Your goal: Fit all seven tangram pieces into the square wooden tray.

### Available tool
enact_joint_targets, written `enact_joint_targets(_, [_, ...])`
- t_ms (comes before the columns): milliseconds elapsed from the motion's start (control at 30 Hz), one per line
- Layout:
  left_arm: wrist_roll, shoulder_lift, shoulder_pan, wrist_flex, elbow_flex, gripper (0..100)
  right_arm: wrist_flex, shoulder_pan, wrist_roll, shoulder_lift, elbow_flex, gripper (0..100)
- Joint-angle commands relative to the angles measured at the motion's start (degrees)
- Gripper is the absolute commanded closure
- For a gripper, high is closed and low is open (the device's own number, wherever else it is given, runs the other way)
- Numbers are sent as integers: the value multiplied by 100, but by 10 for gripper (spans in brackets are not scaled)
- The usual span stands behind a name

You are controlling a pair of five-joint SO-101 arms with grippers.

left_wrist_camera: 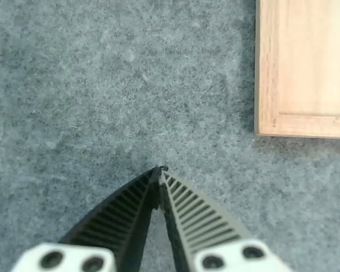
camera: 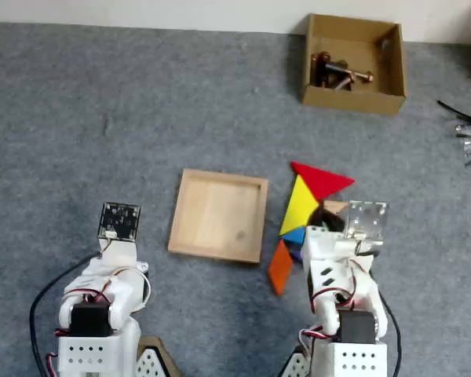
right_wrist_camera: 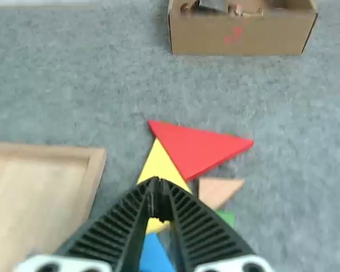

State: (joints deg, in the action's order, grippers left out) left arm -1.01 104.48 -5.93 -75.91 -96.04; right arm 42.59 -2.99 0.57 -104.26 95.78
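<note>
Grey felt covers the table, and from the high view we see the square wooden tray [camera: 220, 214] lying bare near the middle, none of the pieces in it yet. The pieces cluster just beside its right edge: a red triangle [camera: 322, 181], a yellow triangle [camera: 300, 206], a blue piece [camera: 294, 234] and an orange piece [camera: 280, 267], with a cardboard box [camera: 353, 63] well apart at the far side. In the left wrist view, the left gripper [left_wrist_camera: 160, 170] hangs over bare felt near a tray corner, jaws pressed together with nothing between them. In the right wrist view, the right gripper [right_wrist_camera: 157, 184] sits above the yellow triangle, jaws likewise closed and empty; a tan triangle [right_wrist_camera: 218, 191] and a green piece [right_wrist_camera: 225, 218] lie beside it. The red triangle seems to overlap the yellow one's tip, so we judge the first pick is best made by spreading the jaws before descending. We would then pinch one piece across its edges and lift it straight up so its neighbours are not dragged.
</note>
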Motion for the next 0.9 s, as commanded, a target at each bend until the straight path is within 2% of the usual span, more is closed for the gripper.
enact_joint_targets(0, [9, 57, 66, -18, -101, 995, 892, 75, 62, -40, 585, 993])
enact_joint_targets(400, [9, 57, 66, -18, -101, 995, 2440, 75, 62, -40, 585, 993])
enact_joint_targets(867, [9, 57, 66, -18, -101, 995, 2844, 92, 35, -40, 585, 993])
